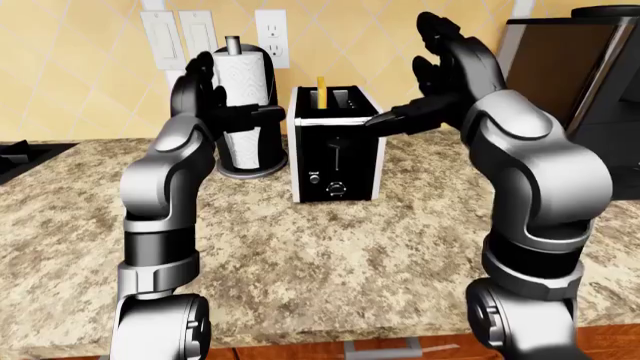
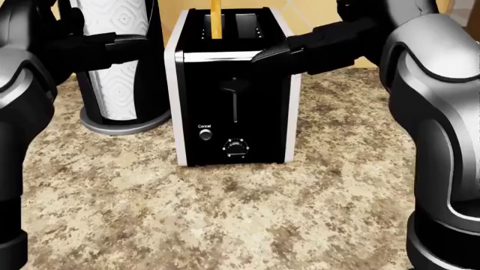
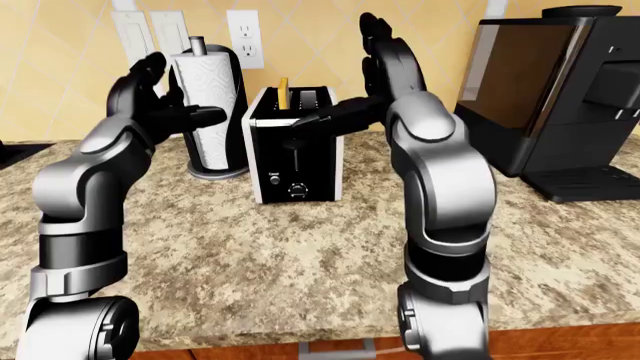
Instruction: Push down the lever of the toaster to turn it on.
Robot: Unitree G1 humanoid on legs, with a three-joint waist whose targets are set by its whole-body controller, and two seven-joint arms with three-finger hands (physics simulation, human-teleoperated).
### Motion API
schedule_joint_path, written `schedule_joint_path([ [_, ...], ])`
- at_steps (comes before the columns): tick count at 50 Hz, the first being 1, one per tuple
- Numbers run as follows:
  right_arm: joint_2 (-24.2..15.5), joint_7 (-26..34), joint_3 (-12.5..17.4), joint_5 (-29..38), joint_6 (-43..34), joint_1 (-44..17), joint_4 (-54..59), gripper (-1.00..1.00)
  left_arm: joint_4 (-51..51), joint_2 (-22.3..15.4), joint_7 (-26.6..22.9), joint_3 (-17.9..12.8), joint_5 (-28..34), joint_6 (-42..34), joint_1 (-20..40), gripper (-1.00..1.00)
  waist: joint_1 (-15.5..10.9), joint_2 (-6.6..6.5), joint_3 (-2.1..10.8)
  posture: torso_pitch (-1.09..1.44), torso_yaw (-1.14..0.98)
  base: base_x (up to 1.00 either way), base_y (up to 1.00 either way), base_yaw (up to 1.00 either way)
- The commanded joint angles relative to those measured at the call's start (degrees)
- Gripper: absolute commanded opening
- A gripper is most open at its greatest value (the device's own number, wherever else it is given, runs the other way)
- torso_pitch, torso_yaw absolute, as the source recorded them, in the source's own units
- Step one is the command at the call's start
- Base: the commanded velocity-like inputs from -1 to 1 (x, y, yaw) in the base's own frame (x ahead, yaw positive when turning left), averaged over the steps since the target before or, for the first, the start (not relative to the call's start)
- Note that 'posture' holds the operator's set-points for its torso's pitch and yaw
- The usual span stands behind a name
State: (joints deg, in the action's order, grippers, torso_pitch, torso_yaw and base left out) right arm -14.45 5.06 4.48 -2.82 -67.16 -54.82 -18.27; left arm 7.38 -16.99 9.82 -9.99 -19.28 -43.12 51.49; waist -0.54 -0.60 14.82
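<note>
On the speckled granite counter [image 1: 300,255], the left hand [image 1: 200,94] is raised with fingers spread, before the white paper-towel roll on its dark stand [image 1: 245,105]. Just right stands the black chrome-edged toaster [image 2: 234,84], its lever [image 2: 234,85] up. The right hand [image 1: 445,67], open, extends one finger [image 2: 300,48] over the toaster's top right edge. A black coffee machine [image 3: 560,97] sits far right.

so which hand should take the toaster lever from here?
Right. The right hand already has a finger reaching over the toaster, just above and right of the lever. The left hand is open by the paper towel roll, farther off.
</note>
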Motion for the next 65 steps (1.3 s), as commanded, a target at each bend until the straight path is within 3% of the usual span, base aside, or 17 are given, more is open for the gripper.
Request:
schedule_joint_path([
  [1,0.3,0.6,-0.4,0.8,-0.3,-2.5,-2.8,1.00,-1.7,-0.6,-0.2,-0.3,0.0,1.7,2.2,1.00,0.0,-0.10,0.90,-0.37,0.00,0.00,0.00,0.00],
  [5,1.3,3.8,-2.3,1.2,-3.3,-2.9,-5.9,1.00,-1.6,-0.6,-0.2,-0.3,0.0,1.8,2.1,1.00,0.1,-0.24,0.77,-0.37,0.00,0.00,0.00,0.00],
  [23,5.5,13.8,-5.3,2.2,-8.7,-2.4,-13.9,1.00,-1.9,-0.6,-0.2,-0.3,0.0,1.9,1.5,1.00,0.2,-0.72,0.44,-0.37,0.00,0.00,0.00,0.00],
  [33,5.9,18.6,-8.2,4.0,-10.3,0.5,-16.6,1.00,-1.7,-0.5,-0.2,-0.4,0.2,2.2,1.4,1.00,0.2,-0.77,0.49,-0.37,0.00,0.00,0.00,0.00],
  [45,6.3,22.4,-9.0,5.4,-14.1,2.1,-23.0,1.00,-1.6,-0.3,0.0,-0.2,0.2,2.2,1.6,1.00,0.2,-0.81,0.53,-0.37,0.00,0.00,0.00,0.00],
  [54,6.0,23.5,-9.9,6.5,-14.1,6.0,-25.4,1.00,-2.0,-0.4,0.0,-0.3,0.1,1.9,1.3,1.00,0.2,-0.83,0.68,-0.37,0.00,0.00,0.00,0.00],
  [65,6.5,25.0,-10.1,9.1,-8.0,12.0,-22.6,1.00,-1.9,-0.4,-0.1,-0.3,0.2,2.1,1.1,1.00,0.4,-0.82,0.92,-0.37,0.00,0.00,0.00,0.00],
])
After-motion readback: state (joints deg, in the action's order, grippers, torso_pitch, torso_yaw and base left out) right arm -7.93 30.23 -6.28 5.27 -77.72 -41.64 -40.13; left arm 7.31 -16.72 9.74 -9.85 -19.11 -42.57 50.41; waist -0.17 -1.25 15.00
